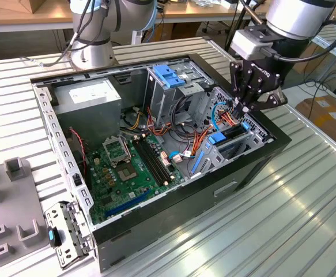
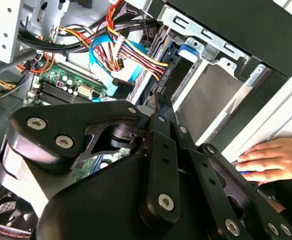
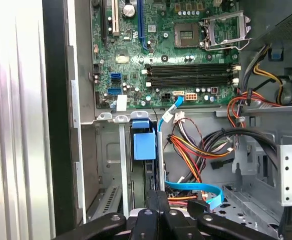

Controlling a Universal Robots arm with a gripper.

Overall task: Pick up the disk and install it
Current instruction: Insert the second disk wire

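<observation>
Claw (image 1: 247, 108) sat low over the drive bay at the front corner of the open computer case (image 1: 156, 231), on the exterior view's right. Fingers were drawn together; whether they gripped anything could not be told. The disk (image 3: 144, 145) stood on edge in the bay slot, blue carrier uppermost, directly under the claw in the first wrist view. Motherboard (image 1: 127, 167) lay beyond it. A hand (image 2: 273, 159) rested on the ribbed counter (image 1: 283, 219) beside the case.
</observation>
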